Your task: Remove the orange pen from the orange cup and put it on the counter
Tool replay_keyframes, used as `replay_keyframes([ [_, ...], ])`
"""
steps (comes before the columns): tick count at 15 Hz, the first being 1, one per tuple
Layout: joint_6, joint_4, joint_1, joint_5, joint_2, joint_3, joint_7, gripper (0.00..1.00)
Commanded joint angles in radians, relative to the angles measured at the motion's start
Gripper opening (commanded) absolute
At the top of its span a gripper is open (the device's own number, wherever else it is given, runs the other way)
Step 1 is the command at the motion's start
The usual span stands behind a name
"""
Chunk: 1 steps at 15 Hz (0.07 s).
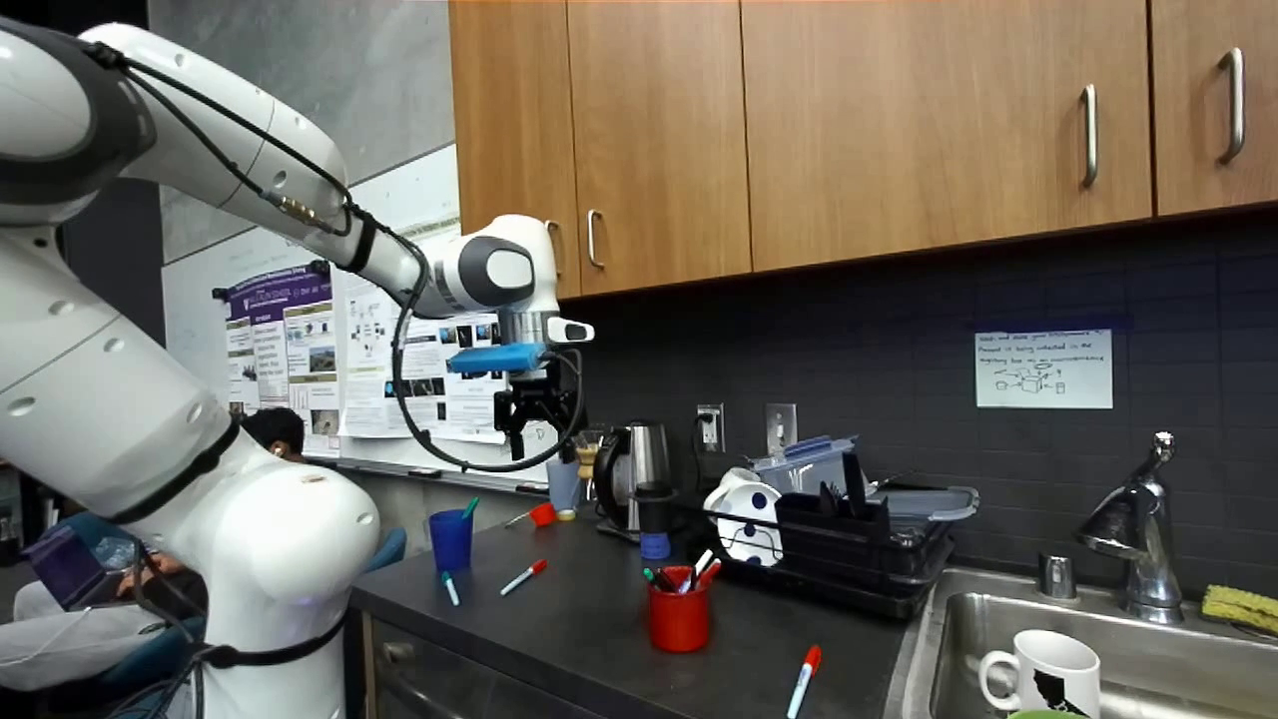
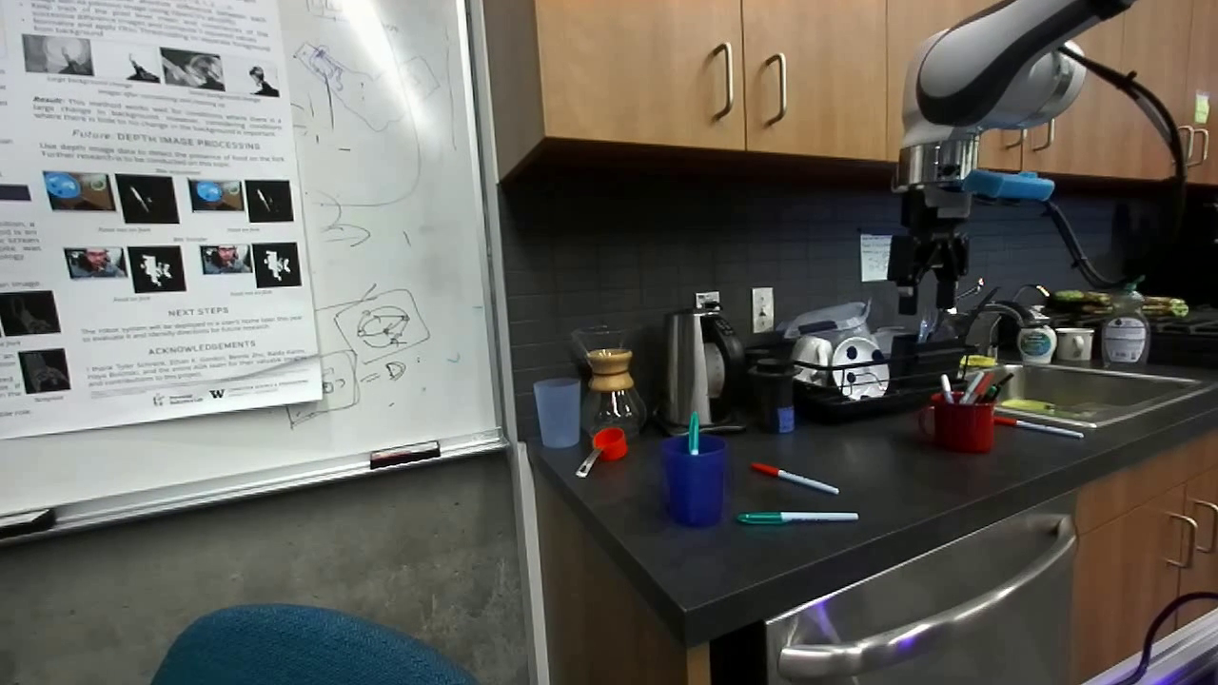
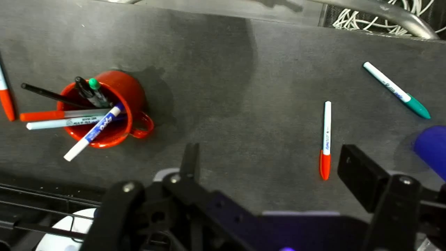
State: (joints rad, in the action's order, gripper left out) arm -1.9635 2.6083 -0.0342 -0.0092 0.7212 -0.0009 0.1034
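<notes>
Hovering, jaws wide apart, holding zilch | orange-capped pen (image 3: 57, 115) sits in the red-orange mug (image 3: 134, 94), poking out toward 9 o'clock in the wrist view | tbh a pale pen (image 3: 66, 123) lies right beside it, so a sloppy pinch could grab both

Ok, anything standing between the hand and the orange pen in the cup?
Nothing visible between the hand and the cup. At the mouth, neighbours crowd the orange pen: a white pen close alongside, a black pen on its other side, a white-capped marker slanting across the white pen.
</notes>
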Motion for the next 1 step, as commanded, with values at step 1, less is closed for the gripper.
replay_keyframes([
  [1,0.003,-0.002,-0.005,-0.002,0.0,0.0,-0.005,1.0],
])
